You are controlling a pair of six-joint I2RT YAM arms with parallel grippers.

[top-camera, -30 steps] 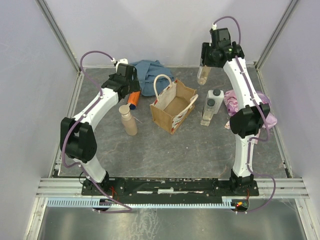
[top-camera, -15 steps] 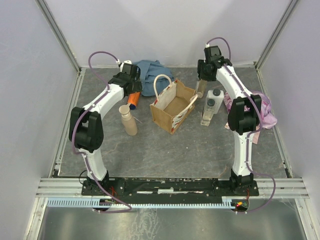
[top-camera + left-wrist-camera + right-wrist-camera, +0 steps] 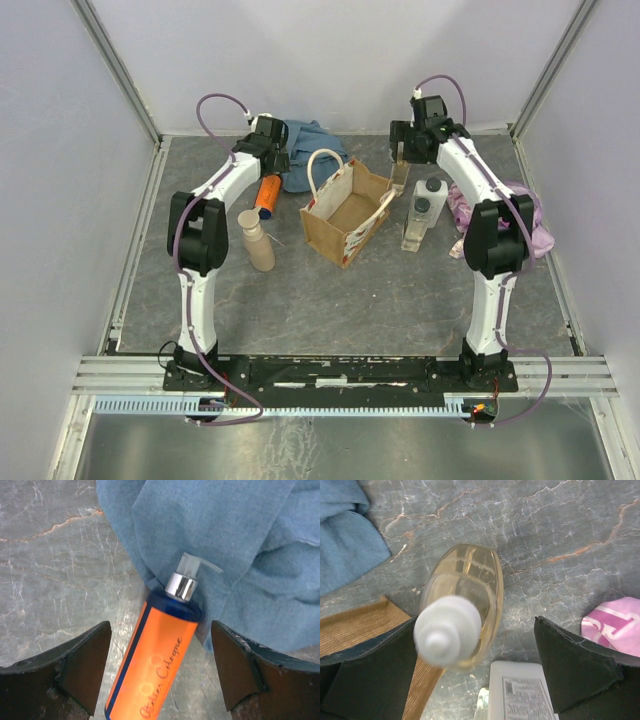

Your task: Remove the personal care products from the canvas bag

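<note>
Top external view had the canvas bag (image 3: 325,232) standing open-mouthed mid-frame, and the bottles sat outside it on the table (image 3: 300,300): beige pump bottle (image 3: 259,245) upright to its left, clear bottle (image 3: 413,228) and white bottle (image 3: 432,195) upright together to its right. Over on the left wrist view, the left gripper (image 3: 159,647) was spread wide, jaws either side of the orange bottle (image 3: 155,675), which lay flat with its pump head against the blue cloth (image 3: 240,540); nothing gripped. Right wrist view: the right gripper (image 3: 475,655) gaped too, straddling the upright amber bottle (image 3: 470,580) just behind the bag, a clear gap on the bottle's right, holding nothing. Pink cloth (image 3: 615,625) peeked in at lower right.
</note>
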